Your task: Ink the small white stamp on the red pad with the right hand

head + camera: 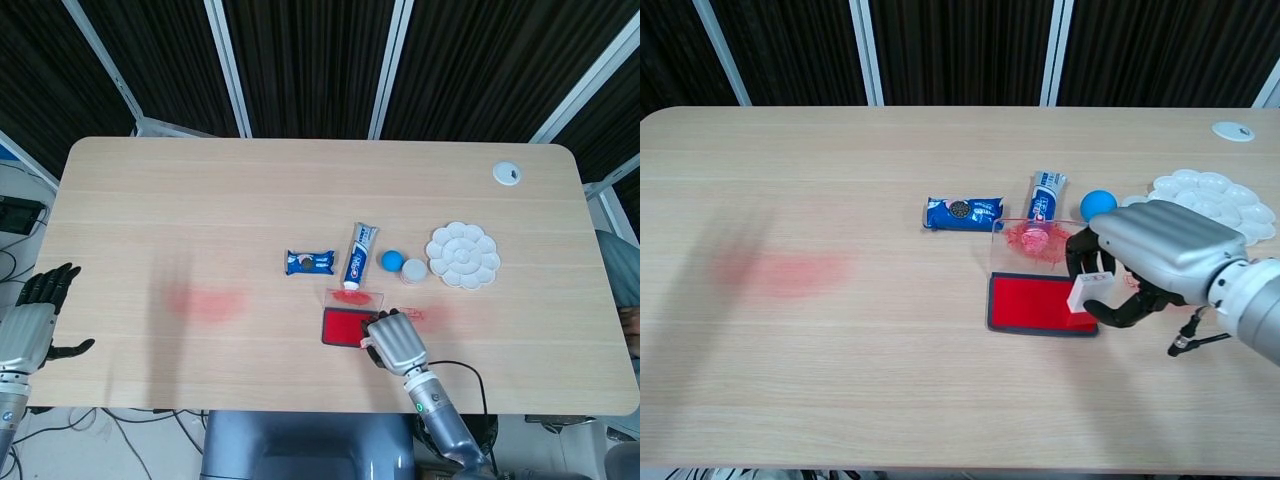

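**Right hand holds the stamp at the right edge of the red pad**

On my chest view I see the right hand with its fingers closed around the small white stamp. The stamp is tilted and its lower end is at the right part of the red pad; I cannot tell if it presses the ink surface or only stands just above it. From the head view the right hand covers the near right corner of the red pad, and the stamp itself is almost hidden there.

The clear lid of the pad stands upright at the far edge of the pad, with red smears on it. Behind it lies the toothpaste tube, to its left the blue snack packet, to its right the blue ball. The white palette is at the far right, partly behind the hand.

A red stain marks the bench on the left.

The left hand is over the left edge of the bench, fingers apart, holding nothing.
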You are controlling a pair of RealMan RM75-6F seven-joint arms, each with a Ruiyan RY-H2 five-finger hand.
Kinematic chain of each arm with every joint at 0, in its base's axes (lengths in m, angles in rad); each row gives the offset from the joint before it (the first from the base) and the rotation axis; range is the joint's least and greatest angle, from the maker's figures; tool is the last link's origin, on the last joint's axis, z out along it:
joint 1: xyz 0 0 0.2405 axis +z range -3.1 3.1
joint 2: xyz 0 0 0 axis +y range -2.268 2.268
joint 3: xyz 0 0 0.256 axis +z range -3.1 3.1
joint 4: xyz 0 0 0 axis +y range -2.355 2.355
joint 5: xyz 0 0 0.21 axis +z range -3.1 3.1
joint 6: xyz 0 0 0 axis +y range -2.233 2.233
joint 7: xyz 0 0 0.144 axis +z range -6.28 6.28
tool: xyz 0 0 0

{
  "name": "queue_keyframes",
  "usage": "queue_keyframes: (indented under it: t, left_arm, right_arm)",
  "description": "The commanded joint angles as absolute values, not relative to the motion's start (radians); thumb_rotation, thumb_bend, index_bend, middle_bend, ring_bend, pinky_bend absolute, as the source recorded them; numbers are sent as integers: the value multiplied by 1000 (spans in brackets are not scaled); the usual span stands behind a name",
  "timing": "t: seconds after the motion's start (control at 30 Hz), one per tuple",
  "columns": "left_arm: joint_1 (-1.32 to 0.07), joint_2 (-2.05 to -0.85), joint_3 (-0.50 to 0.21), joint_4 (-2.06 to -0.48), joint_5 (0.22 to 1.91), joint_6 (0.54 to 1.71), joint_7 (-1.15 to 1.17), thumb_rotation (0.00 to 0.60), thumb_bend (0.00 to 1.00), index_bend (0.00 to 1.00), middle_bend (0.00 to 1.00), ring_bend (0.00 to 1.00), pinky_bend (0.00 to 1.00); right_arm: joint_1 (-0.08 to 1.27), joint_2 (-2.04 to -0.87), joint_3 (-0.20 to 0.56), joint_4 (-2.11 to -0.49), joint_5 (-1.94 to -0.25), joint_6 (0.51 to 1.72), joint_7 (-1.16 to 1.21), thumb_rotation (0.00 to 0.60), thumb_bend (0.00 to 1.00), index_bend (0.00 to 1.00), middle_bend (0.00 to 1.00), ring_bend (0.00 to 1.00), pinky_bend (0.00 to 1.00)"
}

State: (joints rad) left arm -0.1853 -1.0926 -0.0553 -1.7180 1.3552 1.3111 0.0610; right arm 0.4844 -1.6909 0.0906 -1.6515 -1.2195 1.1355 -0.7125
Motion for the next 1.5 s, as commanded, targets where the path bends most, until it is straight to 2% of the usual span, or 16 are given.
queue_keyframes:
  t: [0.03, 0.33, 0.6, 1.5]
  left_arm:
    - [-185, -1091, -55, -1719, 1354, 1309, 60, 600, 0, 0, 0, 0, 0]
    - [-188, -1086, -55, -1726, 1345, 1299, 61, 600, 0, 0, 0, 0, 0]
    - [-190, -1082, -56, -1730, 1335, 1290, 58, 600, 0, 0, 0, 0, 0]
    - [-192, -1079, -55, -1735, 1329, 1285, 56, 600, 0, 0, 0, 0, 0]
  right_arm:
    - [508, -1734, 113, -1631, -1191, 1129, -749, 600, 575, 723, 580, 466, 462]
    - [554, -1835, 171, -1563, -1106, 1135, -827, 600, 574, 723, 580, 465, 462]
    - [579, -1879, 192, -1507, -1057, 1130, -847, 600, 576, 728, 584, 466, 462]
    - [597, -1925, 165, -1435, -1033, 1143, -832, 600, 586, 735, 592, 467, 462]
